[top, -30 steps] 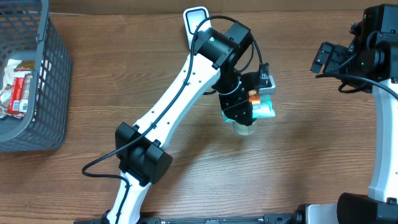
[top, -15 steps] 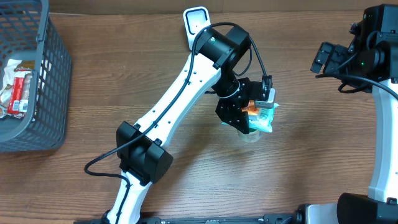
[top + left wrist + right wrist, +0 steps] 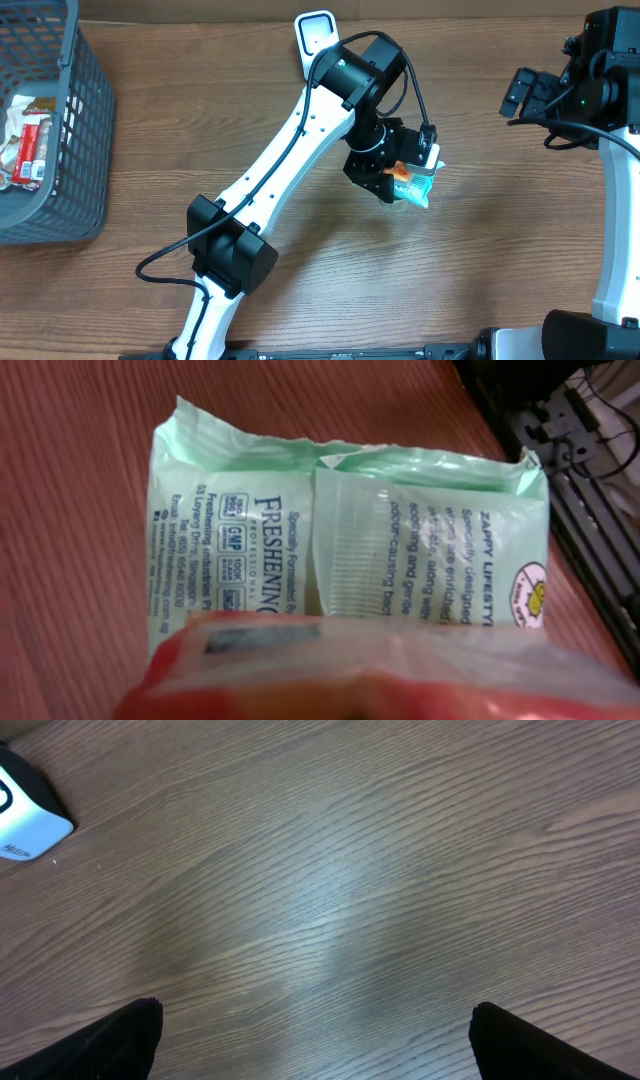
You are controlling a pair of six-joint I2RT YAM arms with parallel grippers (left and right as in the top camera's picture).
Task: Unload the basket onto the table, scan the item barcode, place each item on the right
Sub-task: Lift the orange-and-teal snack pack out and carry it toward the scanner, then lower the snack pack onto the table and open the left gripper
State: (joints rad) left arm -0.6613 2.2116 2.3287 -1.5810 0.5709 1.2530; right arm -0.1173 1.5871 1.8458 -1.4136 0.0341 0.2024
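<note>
The item is a pale green wet-wipes packet (image 3: 417, 186) with an orange-red end. It hangs above the table, with my left gripper (image 3: 400, 170) shut on it. In the left wrist view the packet (image 3: 350, 530) fills the frame with its printed side showing. Its red end (image 3: 380, 680) is blurred at the bottom and hides my fingers. A dark strip (image 3: 262, 638) on that end is too blurred to read as a barcode. My right gripper (image 3: 520, 92) stands open at the far right, over bare wood with nothing between its fingertips (image 3: 135, 1030).
A white scanner (image 3: 315, 30) stands at the table's far edge, behind the left arm. Its corner (image 3: 25, 815) also shows in the right wrist view. A grey mesh basket (image 3: 85, 120) with packaged goods (image 3: 25, 140) in it sits at the far left.
My left wrist has turned with the packet in it, swinging the packet slightly clockwise as seen from above. The right arm has not moved.
</note>
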